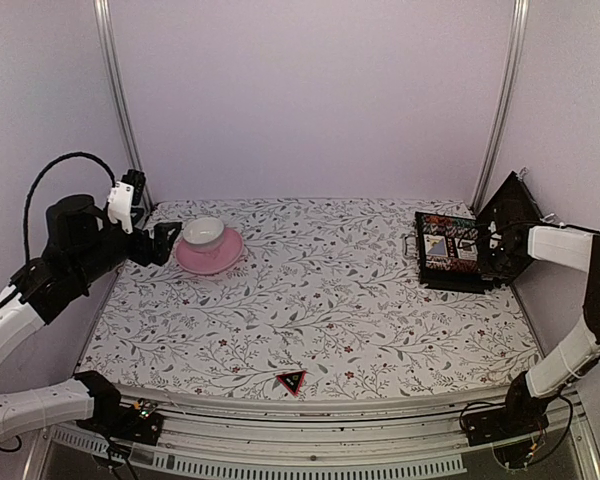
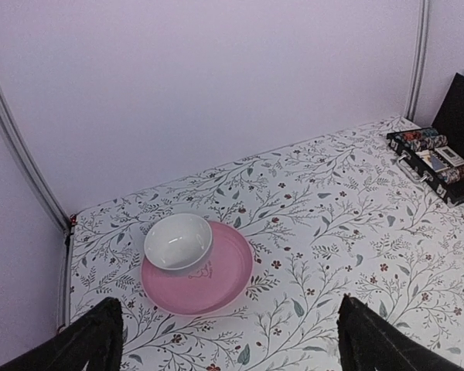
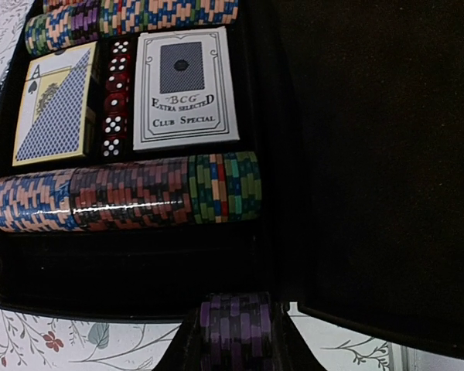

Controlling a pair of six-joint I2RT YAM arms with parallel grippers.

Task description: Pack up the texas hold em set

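Note:
The open black case (image 1: 458,252) lies at the table's far right, lid (image 1: 512,215) raised; it also shows in the left wrist view (image 2: 441,162). In the right wrist view its tray holds striped chip rolls (image 3: 124,193), two boxed card decks (image 3: 184,89) and red dice (image 3: 116,97). My right gripper (image 3: 236,340) is shut on a purple chip roll (image 3: 236,328) at the case's near edge, beside an empty slot. The red-black triangle marker (image 1: 292,381) lies at the table's front edge. My left gripper (image 2: 228,340) is open and empty, near the pink saucer.
A pink saucer (image 1: 210,250) with a white cup (image 1: 204,233) sits at the far left of the table; it also shows in the left wrist view (image 2: 209,270). Metal posts (image 1: 118,100) stand at the back corners against the walls.

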